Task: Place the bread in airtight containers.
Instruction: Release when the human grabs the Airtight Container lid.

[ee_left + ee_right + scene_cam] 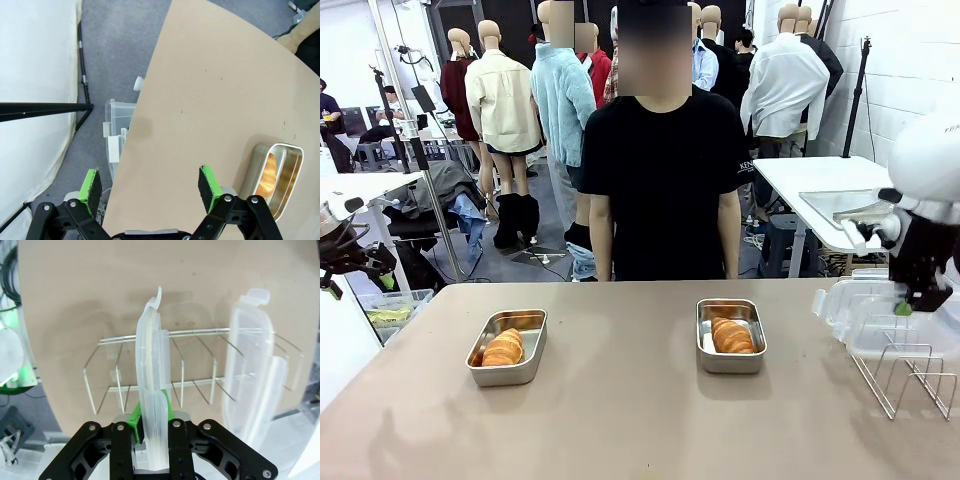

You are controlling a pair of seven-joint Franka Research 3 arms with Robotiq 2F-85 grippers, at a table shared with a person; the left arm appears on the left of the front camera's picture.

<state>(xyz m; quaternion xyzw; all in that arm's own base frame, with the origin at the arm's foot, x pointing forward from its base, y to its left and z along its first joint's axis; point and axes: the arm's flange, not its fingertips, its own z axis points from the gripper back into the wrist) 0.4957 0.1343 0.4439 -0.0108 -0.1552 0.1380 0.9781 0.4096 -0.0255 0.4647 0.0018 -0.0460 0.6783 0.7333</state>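
Found right gripper (150,426) at the right edge of the surface (640,430), fingers drawn narrow and clamped on a clear plastic lid (150,365) held edge-on. Noted wire rack (105,375) just beyond that lid, with a second clear lid (250,355) standing in it, apart from the first. Could not confirm contact between held lid and rack.

Found left gripper (150,185) over the left edge of the surface, fingers spread wide, holding nothing, green pads (91,185) bare. Noted grey floor (120,50) and a clear plastic bin (120,107) below that edge.

Recorded two steel containers on the middle of the surface, well apart, both without lids: left container (510,378) with bread (504,348) lying inside, right container (730,364) with a second bread (732,336) inside likewise. Confirmed left container from the left wrist view too, near the right-hand finger, pastry visible within.

Observed a person (660,170) in a black T-shirt standing at the far side, arms down, hands hidden behind the surface edge
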